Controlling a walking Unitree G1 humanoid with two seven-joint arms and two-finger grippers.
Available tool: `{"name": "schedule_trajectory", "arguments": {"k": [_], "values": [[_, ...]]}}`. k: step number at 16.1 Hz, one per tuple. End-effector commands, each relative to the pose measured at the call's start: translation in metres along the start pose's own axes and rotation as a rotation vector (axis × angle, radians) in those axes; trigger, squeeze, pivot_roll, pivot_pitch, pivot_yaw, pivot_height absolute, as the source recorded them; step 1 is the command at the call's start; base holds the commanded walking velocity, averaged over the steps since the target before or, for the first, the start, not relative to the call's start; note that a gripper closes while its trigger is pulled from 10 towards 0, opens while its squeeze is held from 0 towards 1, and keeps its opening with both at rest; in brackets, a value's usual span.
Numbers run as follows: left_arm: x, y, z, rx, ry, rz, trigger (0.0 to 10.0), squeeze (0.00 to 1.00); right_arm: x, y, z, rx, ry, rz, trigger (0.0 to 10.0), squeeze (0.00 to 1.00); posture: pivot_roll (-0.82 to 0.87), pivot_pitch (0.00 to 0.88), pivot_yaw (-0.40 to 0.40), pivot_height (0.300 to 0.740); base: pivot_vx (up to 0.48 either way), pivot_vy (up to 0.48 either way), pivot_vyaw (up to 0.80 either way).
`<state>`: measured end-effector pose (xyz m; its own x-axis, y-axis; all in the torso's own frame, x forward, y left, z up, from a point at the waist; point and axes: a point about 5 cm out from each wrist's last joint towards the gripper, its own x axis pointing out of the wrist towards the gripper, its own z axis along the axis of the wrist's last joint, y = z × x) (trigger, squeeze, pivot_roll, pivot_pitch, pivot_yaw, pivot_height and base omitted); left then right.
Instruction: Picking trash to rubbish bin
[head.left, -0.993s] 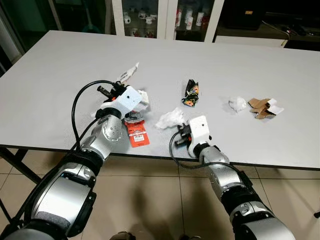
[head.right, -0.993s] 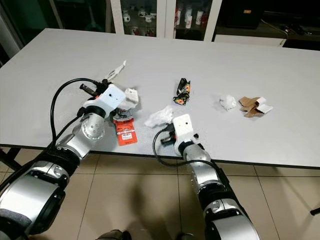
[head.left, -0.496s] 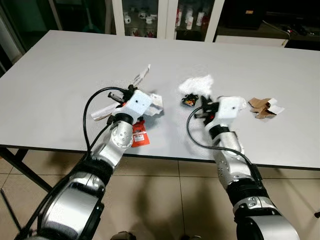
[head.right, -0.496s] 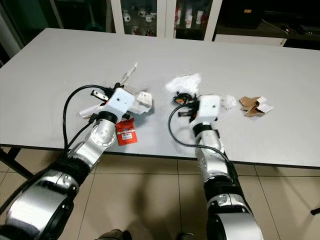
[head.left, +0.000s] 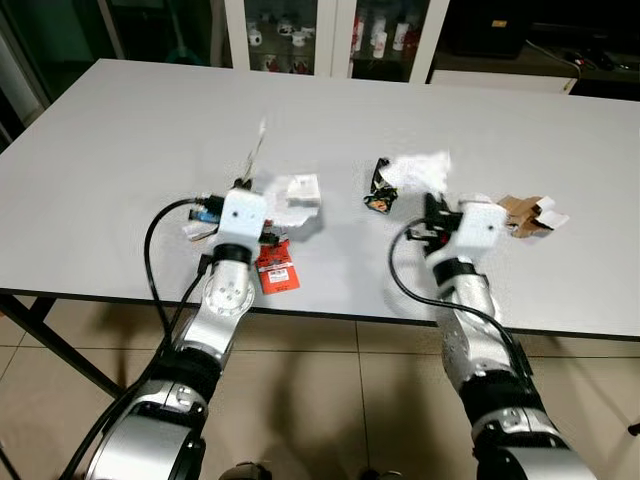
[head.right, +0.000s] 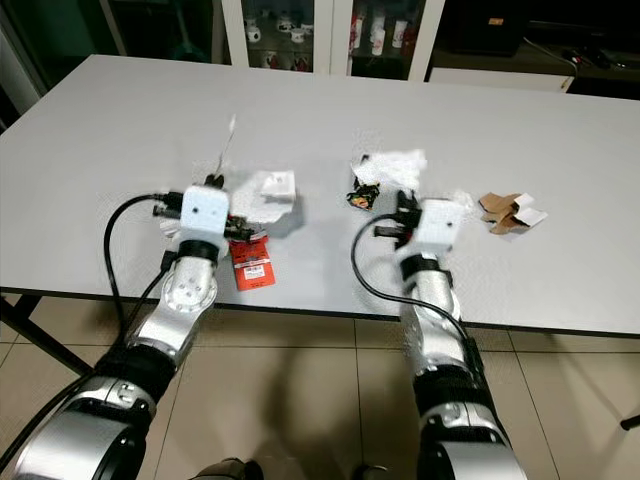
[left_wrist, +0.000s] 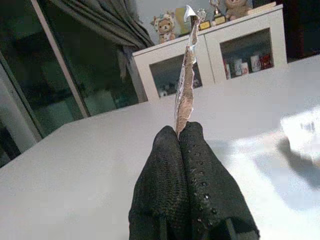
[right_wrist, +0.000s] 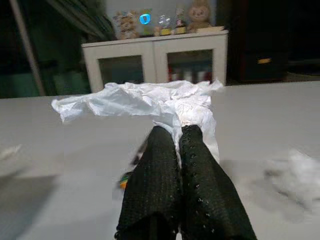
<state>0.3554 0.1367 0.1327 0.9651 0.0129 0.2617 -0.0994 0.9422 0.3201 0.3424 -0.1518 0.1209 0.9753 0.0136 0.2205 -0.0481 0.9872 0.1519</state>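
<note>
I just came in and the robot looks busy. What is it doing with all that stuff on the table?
It is picking up trash. The left gripper has its fingers shut on a thin silvery wrapper strip, held upright above the white table. The right gripper is shut on a crumpled white plastic wrapper, lifted off the table too. An orange packet, a dark snack wrapper, a white paper wad and torn cardboard lie on the table.

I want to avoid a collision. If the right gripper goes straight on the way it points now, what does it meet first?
Apart from the white tissue it holds, the right gripper probably meets nothing soon: open table, then the far cabinet.
</note>
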Motion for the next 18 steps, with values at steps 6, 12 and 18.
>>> {"name": "schedule_trajectory", "arguments": {"k": [6, 12, 18], "values": [[-0.008, 0.016, 0.009, -0.018, -0.097, 0.04, 10.0, 0.0, -0.019, -0.025, -0.001, -0.042, -0.018, -0.081, 10.0, 0.0, 0.0, 0.048, -0.038, 0.74, 0.0, 0.0, 0.0], [-0.019, 0.011, -0.003, -0.029, -0.039, 0.043, 10.0, 0.0, -0.031, -0.03, -0.01, -0.054, 0.027, -0.108, 10.0, 0.0, -0.02, 0.026, -0.035, 0.74, 0.0, 0.0, 0.0], [-0.022, -0.007, 0.0, -0.015, -0.046, -0.036, 10.0, 0.0, -0.028, -0.015, -0.012, -0.032, 0.037, -0.062, 10.0, 0.0, -0.01, 0.01, -0.047, 0.74, 0.0, 0.0, 0.0]]}}
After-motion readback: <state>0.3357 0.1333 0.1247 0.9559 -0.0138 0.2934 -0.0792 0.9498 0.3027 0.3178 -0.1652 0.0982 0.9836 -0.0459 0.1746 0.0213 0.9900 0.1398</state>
